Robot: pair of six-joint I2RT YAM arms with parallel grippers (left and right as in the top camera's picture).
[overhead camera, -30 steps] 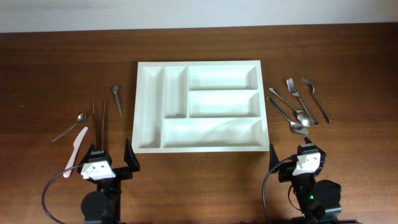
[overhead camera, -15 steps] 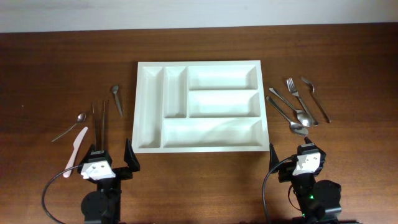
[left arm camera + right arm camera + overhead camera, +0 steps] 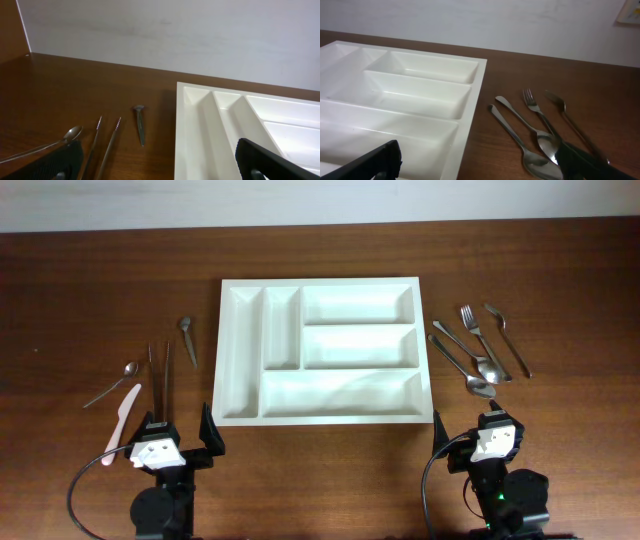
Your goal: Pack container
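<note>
Nothing packed yet.
Container (image 3: 340, 393) empty; cutlery (image 3: 478, 358) waits on the table (image 3: 80, 280); your left hand (image 3: 180, 430) and right hand (image 3: 468, 430) gape, holding nothing.

No text, label, brand, number or sign can be read in any view.

One white tray (image 3: 320, 281) lies here. Right: two spoons (image 3: 455, 342) (image 3: 481, 388), one fork (image 3: 478, 335), one unclear utensil (image 3: 508, 340). Left: one pink knife (image 3: 124, 417), one small spoon (image 3: 128, 368), two rods (image 3: 151, 375) (image 3: 167, 375), one short metal piece (image 3: 188, 340).
</note>
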